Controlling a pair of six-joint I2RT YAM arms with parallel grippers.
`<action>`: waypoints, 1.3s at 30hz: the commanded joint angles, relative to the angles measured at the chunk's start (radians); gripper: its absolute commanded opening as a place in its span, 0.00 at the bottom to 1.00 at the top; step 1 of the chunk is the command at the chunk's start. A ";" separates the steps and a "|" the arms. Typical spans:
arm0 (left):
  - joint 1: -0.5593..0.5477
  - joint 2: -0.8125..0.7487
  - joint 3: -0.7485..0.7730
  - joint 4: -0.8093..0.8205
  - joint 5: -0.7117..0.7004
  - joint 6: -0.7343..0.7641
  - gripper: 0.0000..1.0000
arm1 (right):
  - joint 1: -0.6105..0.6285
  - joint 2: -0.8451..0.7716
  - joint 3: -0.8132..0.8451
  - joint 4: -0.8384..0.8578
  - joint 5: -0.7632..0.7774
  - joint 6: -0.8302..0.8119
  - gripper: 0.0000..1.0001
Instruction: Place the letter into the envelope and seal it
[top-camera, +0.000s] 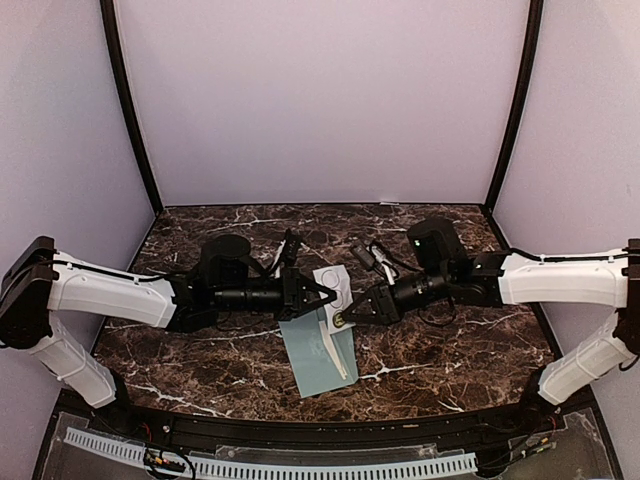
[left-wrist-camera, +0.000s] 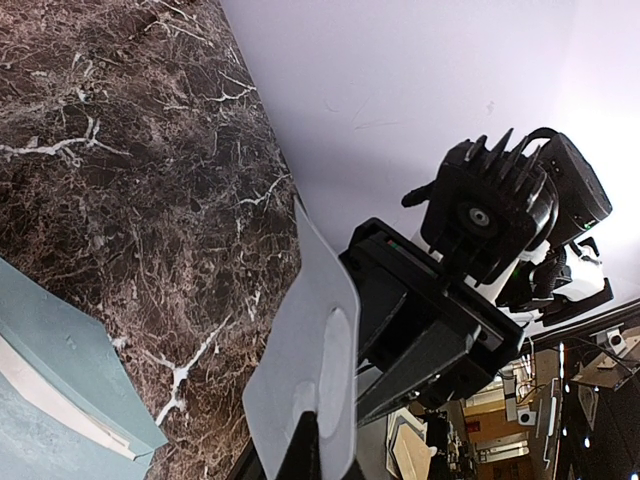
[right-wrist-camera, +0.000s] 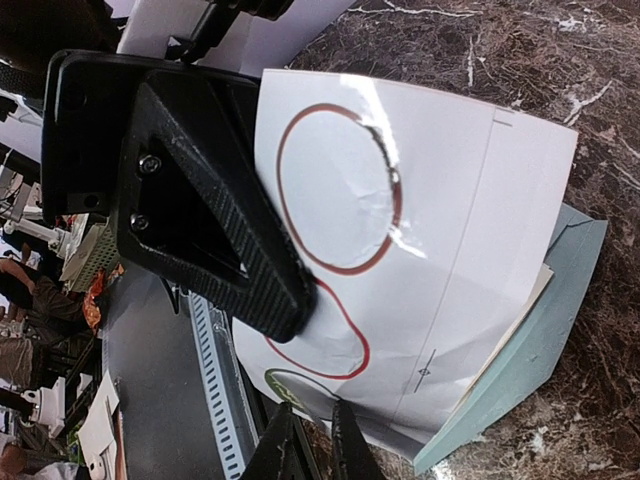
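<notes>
The pale blue-green envelope (top-camera: 312, 365) lies flat on the table between the arms, with the off-white letter (top-camera: 337, 350) showing as a narrow edge out of its right side. Both also show in the right wrist view: the envelope (right-wrist-camera: 545, 345) and the letter edge (right-wrist-camera: 515, 335). My left gripper (top-camera: 325, 297) is shut on a small white strip with red circles (right-wrist-camera: 440, 230) and holds it upright above the envelope. My right gripper (right-wrist-camera: 312, 440) is pinched, its fingers nearly together, on the strip's green-ringed circle (right-wrist-camera: 290, 385) at its lower edge.
The dark marble table (top-camera: 440, 350) is walled by pale panels at the back and sides. A perforated white rail (top-camera: 270, 465) runs along the near edge. In the left wrist view the strip's grey back (left-wrist-camera: 310, 350) hides part of the right arm (left-wrist-camera: 500, 220).
</notes>
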 joint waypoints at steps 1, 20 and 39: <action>0.002 -0.009 0.015 0.030 0.013 -0.004 0.00 | 0.014 0.008 0.030 0.035 -0.006 -0.007 0.10; 0.002 -0.024 0.039 -0.149 -0.107 0.069 0.00 | 0.018 -0.047 0.008 0.128 -0.110 0.034 0.00; 0.287 -0.268 -0.153 -0.365 -0.199 0.196 0.00 | -0.013 -0.133 0.002 0.009 0.204 0.060 0.00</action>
